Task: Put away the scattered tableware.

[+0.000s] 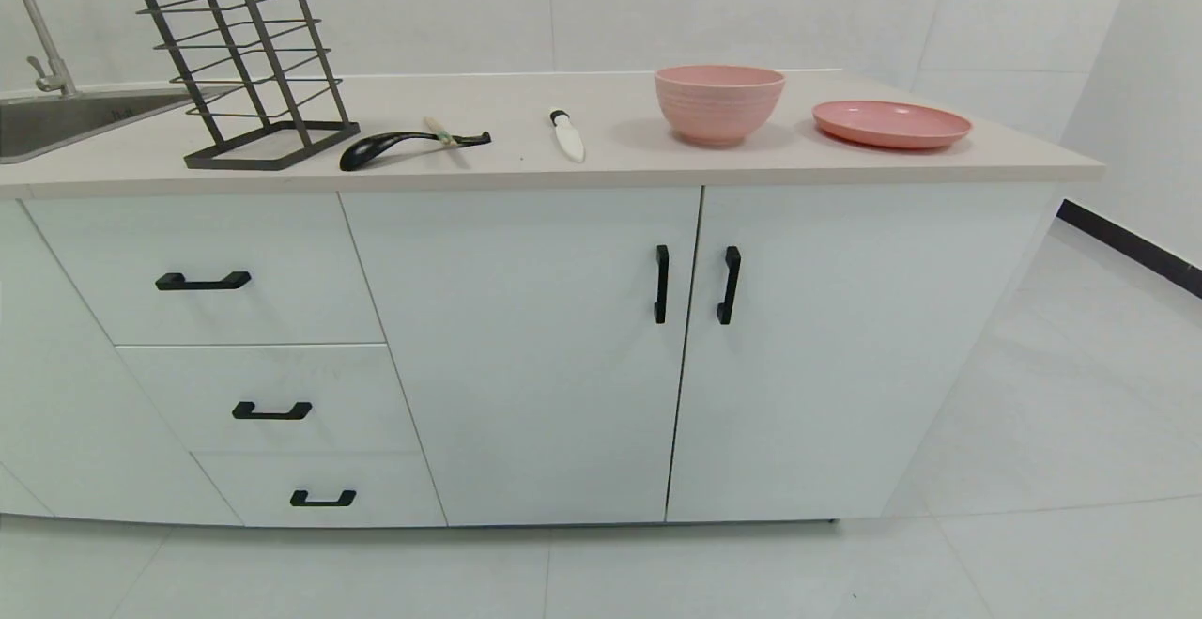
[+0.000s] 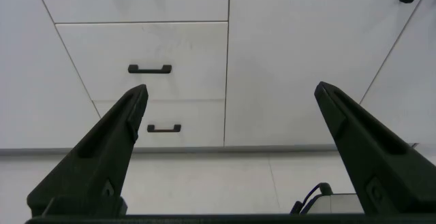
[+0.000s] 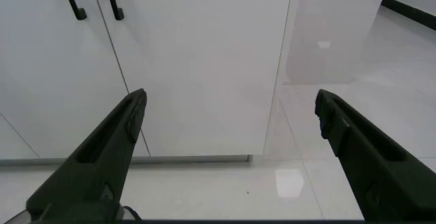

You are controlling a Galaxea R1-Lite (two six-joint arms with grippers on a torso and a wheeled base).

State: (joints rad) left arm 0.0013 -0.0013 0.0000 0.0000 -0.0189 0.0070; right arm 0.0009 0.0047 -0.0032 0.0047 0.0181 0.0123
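On the countertop (image 1: 526, 173) lie a pink bowl (image 1: 718, 102), a pink plate (image 1: 890, 123), a white knife with a black collar (image 1: 567, 134), a black ladle (image 1: 390, 146) and a pair of chopsticks (image 1: 439, 131) across the ladle's handle. A black wire dish rack (image 1: 244, 55) stands at the left, beside the sink (image 1: 66, 116). My left gripper (image 2: 231, 96) is open, low in front of the lower drawers (image 2: 150, 69). My right gripper (image 3: 230, 100) is open, low before the right cabinet door (image 3: 204, 60), with nothing between its fingers.
A faucet (image 1: 38, 37) rises at the far left. The cabinet front has three drawers with black handles (image 1: 203, 281) and two doors with vertical handles (image 1: 695, 284). Tiled floor (image 1: 1080, 431) spreads to the right, with a wall and dark skirting (image 1: 1127, 245) beyond.
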